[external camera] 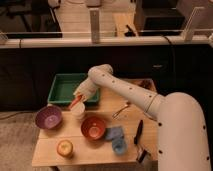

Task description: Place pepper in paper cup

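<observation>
My gripper [80, 96] pinched the pepper [75, 102] by its upper end, just above the paper cup [78, 111]. I judged it light, stiff, slick-skinned; hold mid-body.

My white arm [130, 90] reaches in from the lower right (its thick base segment fills that corner), bends at the top joint, then slopes down and left. My hand [80, 96] hangs at its end, pointing down over the tabletop [50, 152].
</observation>
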